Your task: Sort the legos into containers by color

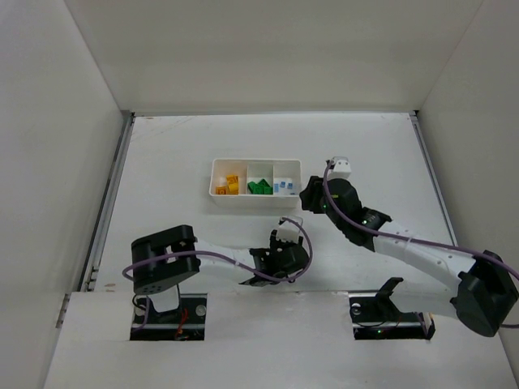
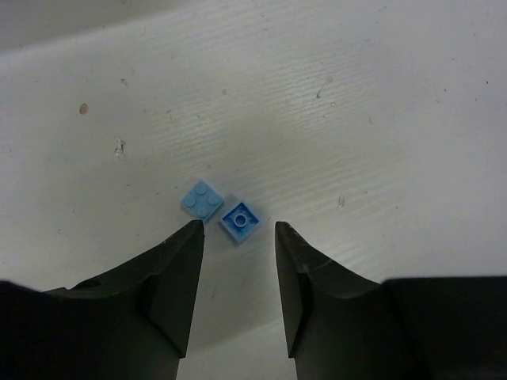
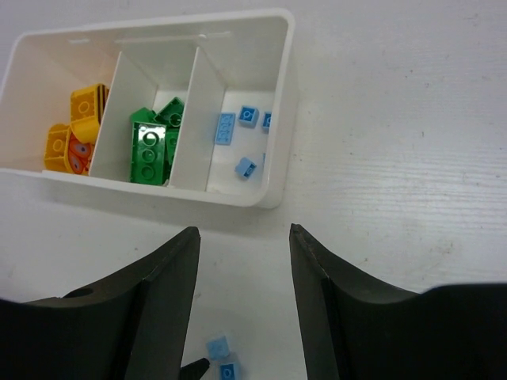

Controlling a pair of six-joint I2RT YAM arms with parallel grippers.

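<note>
The white three-compartment tray [image 1: 212,185] stands mid-table. In the right wrist view its wall [image 3: 281,95] encloses yellow-orange legos [image 3: 71,131] on the left, green ones [image 3: 150,146] in the middle and light blue ones [image 3: 238,131] on the right. Two light blue legos lie loose on the table, one studs up [image 2: 201,198] and one underside up [image 2: 240,221], touching at a corner. My left gripper [image 2: 238,225] is open at them, with the underside-up one between its fingertips. My right gripper [image 3: 242,229] hangs open and empty near the tray's blue end. The same loose pair [image 3: 223,356] shows below it.
White walls enclose the table on the left, back and right. The right arm [image 1: 405,243] stretches across from the near right, and the left arm [image 1: 219,263] lies low along the near edge. Bare tabletop [image 1: 162,162] surrounds the tray.
</note>
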